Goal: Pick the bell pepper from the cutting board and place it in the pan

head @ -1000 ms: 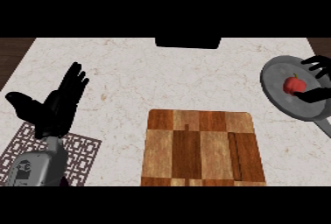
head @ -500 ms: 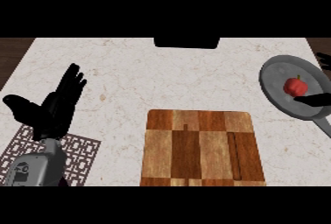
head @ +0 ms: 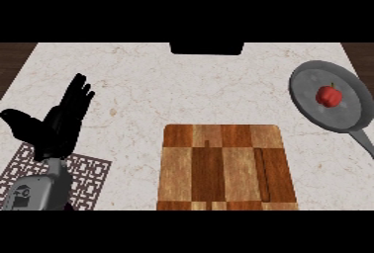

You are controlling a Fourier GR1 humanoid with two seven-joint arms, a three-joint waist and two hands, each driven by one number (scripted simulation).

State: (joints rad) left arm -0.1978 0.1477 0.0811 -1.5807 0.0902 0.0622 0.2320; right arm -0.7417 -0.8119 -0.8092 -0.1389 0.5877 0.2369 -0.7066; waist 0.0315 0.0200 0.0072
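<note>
The left robot hand [head: 58,126] rests at the view's left edge, fingers spread and straight, holding nothing, its forearm over a patterned mat [head: 91,178] on the marble table [head: 182,89]. The wooden cutting board [head: 226,168] lies bare to its right. Beyond it, near the right edge, the red bell pepper [head: 329,96] sits in the grey pan [head: 310,106], seemingly stem up.

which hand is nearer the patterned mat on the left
Left. The left hand rests open, fingers up, at the upper edge of the patterned mat, its forearm crossing the mat. The right hand does not show in the view, so it is farther off.
</note>
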